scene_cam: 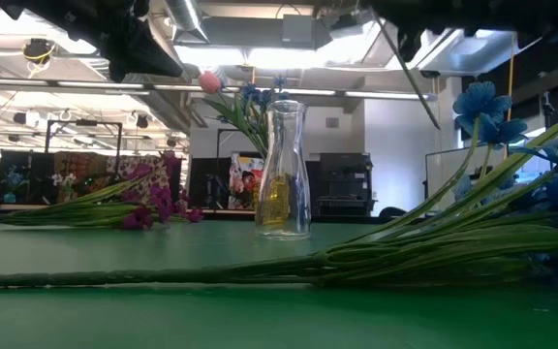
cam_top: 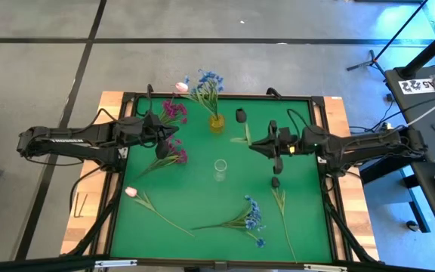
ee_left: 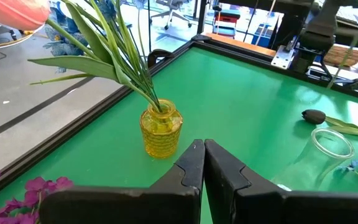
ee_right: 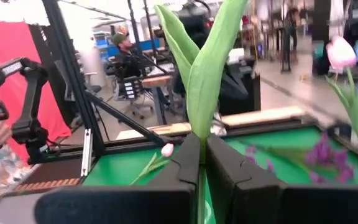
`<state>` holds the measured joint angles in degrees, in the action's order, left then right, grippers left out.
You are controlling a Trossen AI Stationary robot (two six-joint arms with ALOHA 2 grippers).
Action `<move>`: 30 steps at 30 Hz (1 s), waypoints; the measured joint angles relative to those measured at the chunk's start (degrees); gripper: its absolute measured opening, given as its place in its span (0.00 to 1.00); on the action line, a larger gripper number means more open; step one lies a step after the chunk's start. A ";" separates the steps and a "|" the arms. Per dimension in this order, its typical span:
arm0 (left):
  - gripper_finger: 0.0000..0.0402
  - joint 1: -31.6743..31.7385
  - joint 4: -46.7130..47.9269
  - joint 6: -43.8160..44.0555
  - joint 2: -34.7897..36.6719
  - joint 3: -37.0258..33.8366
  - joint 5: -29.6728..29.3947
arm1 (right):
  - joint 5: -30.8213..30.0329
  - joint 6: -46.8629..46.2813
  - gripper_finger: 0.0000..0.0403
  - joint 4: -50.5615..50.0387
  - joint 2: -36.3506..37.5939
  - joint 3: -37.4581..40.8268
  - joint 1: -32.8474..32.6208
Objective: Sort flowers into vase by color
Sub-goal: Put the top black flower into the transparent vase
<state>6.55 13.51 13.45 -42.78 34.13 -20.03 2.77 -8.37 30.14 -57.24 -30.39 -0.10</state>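
Two vases are on the green desk (cam_top: 300,219). Right gripper (ee_right: 199,146) fingers are pinched on a green-leaved flower stem (ee_right: 205,68) at centre frame; carriage to a vase is judged next. Left gripper (ee_left: 199,163) fingers are pressed together, empty, beside the yellow ribbed glass vase (ee_left: 161,129).

Table: green mat (cam_top: 202,196), black frame (cam_top: 119,166).
Room: grey floor (cam_top: 202,23), a seated person (ee_right: 126,59), red backdrop (ee_right: 11,81).
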 joint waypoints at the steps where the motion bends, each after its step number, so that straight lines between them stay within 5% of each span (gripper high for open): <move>1: 0.02 0.01 0.00 0.00 0.00 0.00 -0.02 | -0.96 1.00 0.04 0.77 -0.01 0.00 -0.82; 19: 0.02 0.07 -0.15 -0.27 0.00 0.00 -0.07 | -0.15 6.58 0.04 19.01 -1.21 -0.07 -4.02; 30: 0.02 0.07 -0.32 -0.29 0.00 0.00 -0.61 | 3.42 9.62 0.04 14.53 -14.10 -11.28 -4.02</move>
<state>6.61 13.20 13.16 -42.78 34.13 -20.64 6.20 1.25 44.67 -71.34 -41.67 -4.12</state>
